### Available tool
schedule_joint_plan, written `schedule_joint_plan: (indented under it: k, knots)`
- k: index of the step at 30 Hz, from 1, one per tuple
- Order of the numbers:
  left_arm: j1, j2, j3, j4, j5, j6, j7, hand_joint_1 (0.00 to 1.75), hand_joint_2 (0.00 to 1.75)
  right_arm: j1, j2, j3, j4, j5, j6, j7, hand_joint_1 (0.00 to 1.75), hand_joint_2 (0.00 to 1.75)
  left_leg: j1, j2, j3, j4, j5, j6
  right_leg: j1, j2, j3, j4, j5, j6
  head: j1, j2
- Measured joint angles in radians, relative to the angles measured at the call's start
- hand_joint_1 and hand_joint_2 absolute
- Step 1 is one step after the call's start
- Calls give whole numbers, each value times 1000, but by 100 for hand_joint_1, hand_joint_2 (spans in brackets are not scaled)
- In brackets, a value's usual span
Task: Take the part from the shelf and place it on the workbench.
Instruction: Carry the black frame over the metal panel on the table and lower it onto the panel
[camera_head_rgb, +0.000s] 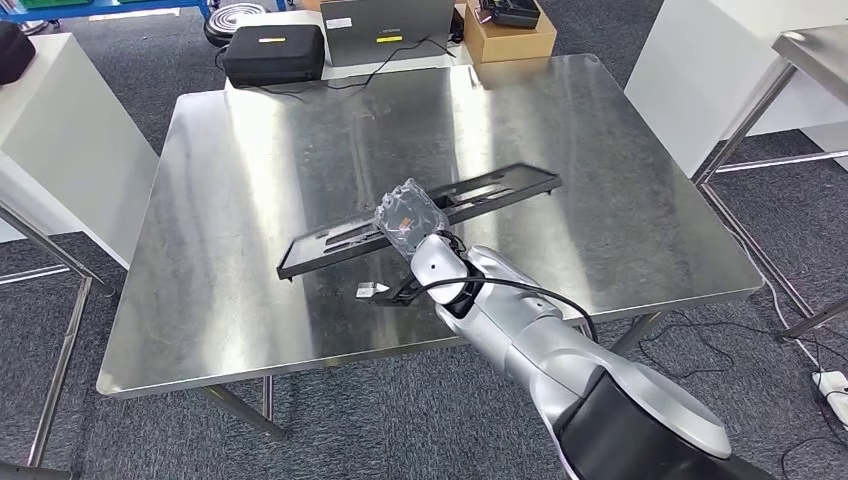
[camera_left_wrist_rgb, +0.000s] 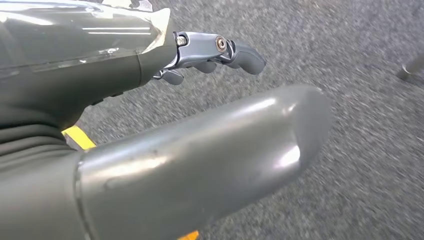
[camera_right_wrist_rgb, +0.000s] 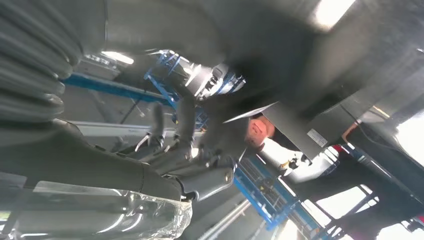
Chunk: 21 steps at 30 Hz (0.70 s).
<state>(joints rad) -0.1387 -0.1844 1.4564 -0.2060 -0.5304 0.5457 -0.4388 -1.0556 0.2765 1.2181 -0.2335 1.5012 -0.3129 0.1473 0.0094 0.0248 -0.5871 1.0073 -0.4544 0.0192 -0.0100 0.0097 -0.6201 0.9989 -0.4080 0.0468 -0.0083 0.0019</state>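
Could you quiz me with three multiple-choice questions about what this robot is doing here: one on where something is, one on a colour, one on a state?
1. Where is the long part?
A. on the carpet
B. over the steel workbench
C. on the cardboard box

2. What colour is it?
A. black
B. blue
C. white

3. What is the right hand doing?
A. hanging free
B. holding the part
C. pressing the laptop

Answers: 1 B, it stretches above the metal top. 2 A, its frame is dark black. 3 B, the hand sits at its middle.
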Motion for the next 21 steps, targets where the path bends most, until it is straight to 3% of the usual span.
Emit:
schedule_joint_plan:
  k: [6, 15, 21]
  knots:
    - [0, -8, 0, 0, -10, -5, 72, 0, 0, -1, 23, 25, 12, 0, -7, -19, 0, 0, 0, 0, 0, 0, 0, 0, 0, 0, 0, 0, 0, 0, 0, 0]
    - [0, -18, -1, 0, 8, -58, 57, 0, 0, 2, 23, 42, 28, -5, 25, -21, 0, 0, 0, 0, 0, 0, 0, 0, 0, 0, 0, 0, 1, -2, 0, 0]
    - [1, -21, -1, 0, 28, -55, 60, 0, 0, 26, 20, -27, 36, -131, 233, -63, 0, 0, 0, 0, 0, 0, 0, 0, 0, 0, -1, 0, 2, -3, 0, 0]
